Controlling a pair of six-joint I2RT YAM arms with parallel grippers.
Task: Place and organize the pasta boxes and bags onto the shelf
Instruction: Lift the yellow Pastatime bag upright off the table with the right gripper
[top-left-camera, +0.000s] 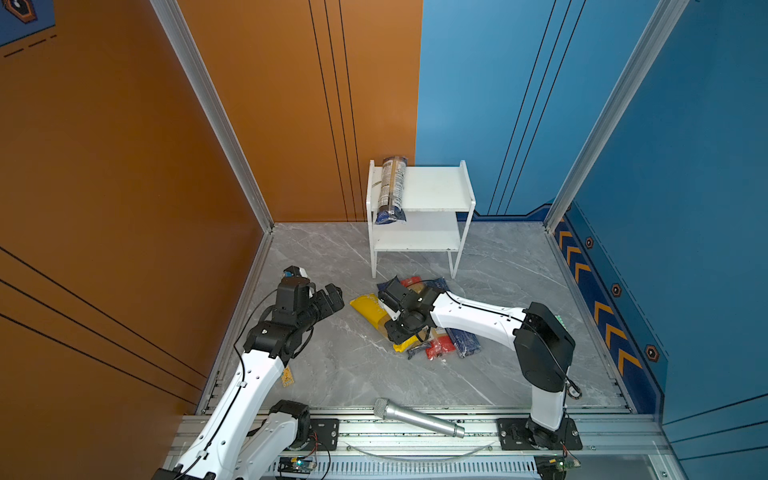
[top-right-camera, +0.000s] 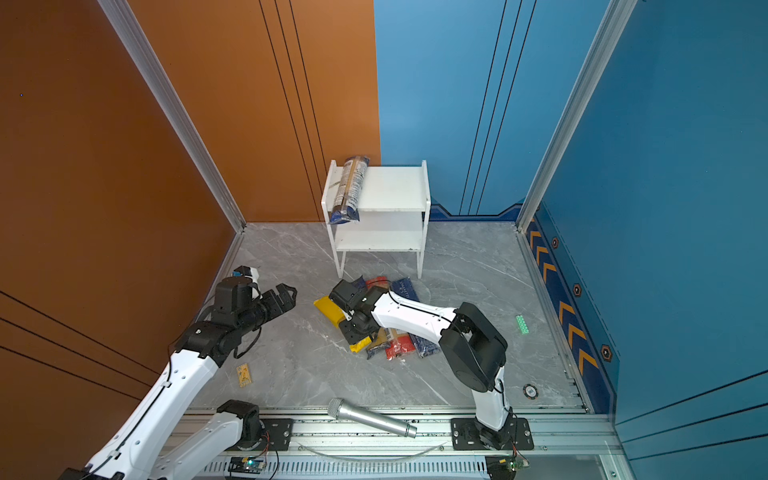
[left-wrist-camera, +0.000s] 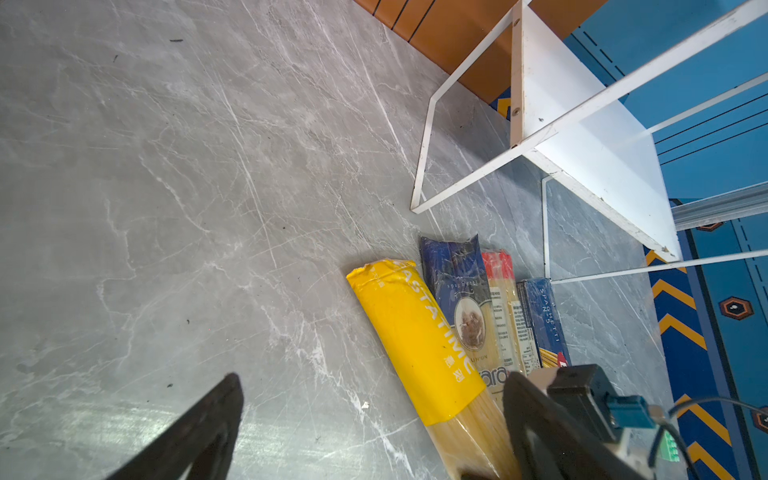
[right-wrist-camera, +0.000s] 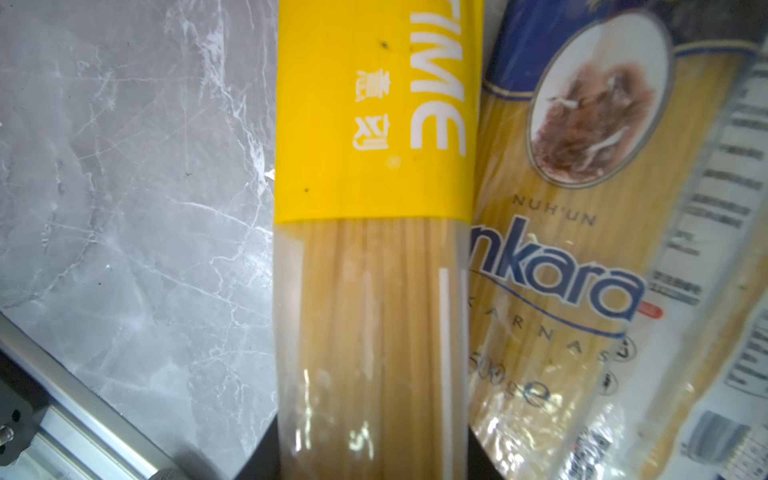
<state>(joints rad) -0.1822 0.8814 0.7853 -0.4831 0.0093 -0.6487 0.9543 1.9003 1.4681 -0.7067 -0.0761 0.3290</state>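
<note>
Right jaws (top-left-camera: 386, 309): closed around the long yellow-sleeved spaghetti pack (right-wrist-camera: 374, 249), one finger on each long side; the pack is held just above the grey marble desk (top-left-camera: 332, 365).
Left jaws (top-left-camera: 332, 297): wide apart, empty, hanging near the pile.
Step in hand: I judge the grip sits near mid-length; lifting level should keep the ends from drooping.
Neighbour: the dark-blue "Ankara" bag (right-wrist-camera: 582, 270) touches my pack and may drag along.
Pile: red-ended bag (top-left-camera: 438, 348) and dark-blue box (top-left-camera: 467, 343) lie beside them.
Small white two-tier shelf (top-left-camera: 436, 187): its top board holds a clear bag with dark-blue ends (top-left-camera: 391, 189), overhanging the front.
Stray: silver microphone (top-left-camera: 417, 417) lies well apart.
</note>
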